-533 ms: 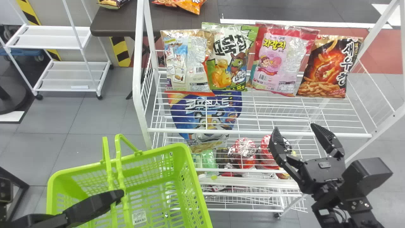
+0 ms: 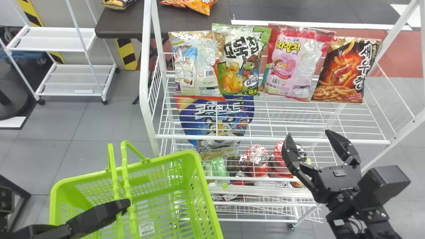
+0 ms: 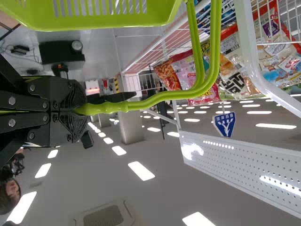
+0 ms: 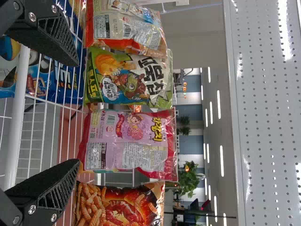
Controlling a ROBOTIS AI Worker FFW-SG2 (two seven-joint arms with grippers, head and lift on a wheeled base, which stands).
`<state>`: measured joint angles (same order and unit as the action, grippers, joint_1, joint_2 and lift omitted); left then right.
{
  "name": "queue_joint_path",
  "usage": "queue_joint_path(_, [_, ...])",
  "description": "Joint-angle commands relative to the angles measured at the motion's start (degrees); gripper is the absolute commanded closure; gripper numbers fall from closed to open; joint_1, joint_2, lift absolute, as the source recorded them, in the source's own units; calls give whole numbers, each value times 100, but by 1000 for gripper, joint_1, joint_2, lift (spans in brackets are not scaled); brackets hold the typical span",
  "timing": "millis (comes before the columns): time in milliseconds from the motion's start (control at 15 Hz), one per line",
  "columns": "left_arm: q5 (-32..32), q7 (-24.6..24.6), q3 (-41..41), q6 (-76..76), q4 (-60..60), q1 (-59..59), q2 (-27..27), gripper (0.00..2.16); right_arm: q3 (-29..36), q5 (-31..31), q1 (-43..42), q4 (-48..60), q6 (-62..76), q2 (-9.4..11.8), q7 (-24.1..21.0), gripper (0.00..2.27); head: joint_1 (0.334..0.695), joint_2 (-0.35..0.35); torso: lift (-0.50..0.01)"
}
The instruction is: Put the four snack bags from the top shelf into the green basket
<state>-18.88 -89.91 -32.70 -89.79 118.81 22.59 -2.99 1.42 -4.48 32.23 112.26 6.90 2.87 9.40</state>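
Four snack bags stand in a row on the top wire shelf: a beige and blue bag [image 2: 196,64], a green and white bag [image 2: 240,63], a pink bag [image 2: 294,63] and a dark orange bag [image 2: 345,71]. My right gripper [image 2: 313,141] is open in front of the shelf's front rail, below the pink and orange bags; in the right wrist view the gripper [image 4: 77,113] holds nothing. My left gripper [image 2: 124,205] is at the handles of the green basket [image 2: 196,159]; in the left wrist view the gripper [image 3: 77,110] is shut on the basket handle [image 3: 155,99].
A blue cereal bag [image 2: 219,116] and red packages [image 2: 257,159] sit on lower levels of the rack. The shelf's front rail [image 2: 272,138] crosses ahead of the right gripper. At the back left are a dark table [image 2: 123,23] and a white rack [image 2: 76,78].
The right gripper has shifted very slightly left. The basket and the bags have stayed in place.
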Motion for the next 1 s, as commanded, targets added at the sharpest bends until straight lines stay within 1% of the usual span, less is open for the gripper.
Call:
queue_joint_path(0, [7,-66,9,-24,-7,0,0,2142,-54,-26,-94,-46,-54,3,0,87,695,-24,0])
queue_joint_path(267, [7,-66,26,-24,-16,0,0,2142,-485,0,-762,-196,-704,-24,0,90,695,2,0])
queue_joint_path(333, [7,-66,18,-24,-16,0,9,2142,-643,18,-999,-301,-845,-33,-9,90,695,17,0])
queue_joint_path(467, [7,-66,18,-24,-16,9,0,2142,-1003,35,-1649,-591,-1267,-85,-26,97,695,71,0])
queue_joint_path(600, [-2,-66,18,-24,-25,27,0,2142,-1337,79,-2317,-1039,-1565,-112,-281,97,695,115,0])
queue_joint_path(733, [-11,-66,9,-24,-25,27,0,2142,-1627,0,-2889,-1523,-1583,-147,-316,97,695,154,0])
queue_joint_path(867, [-20,-66,9,-24,-25,27,-9,2142,-1706,-9,-3398,-2068,-1618,-293,-316,97,695,185,0])
queue_joint_path(933, [-37,-66,9,-24,-25,35,-18,2142,-1803,-70,-3627,-2314,-1636,-293,-316,97,695,196,0])
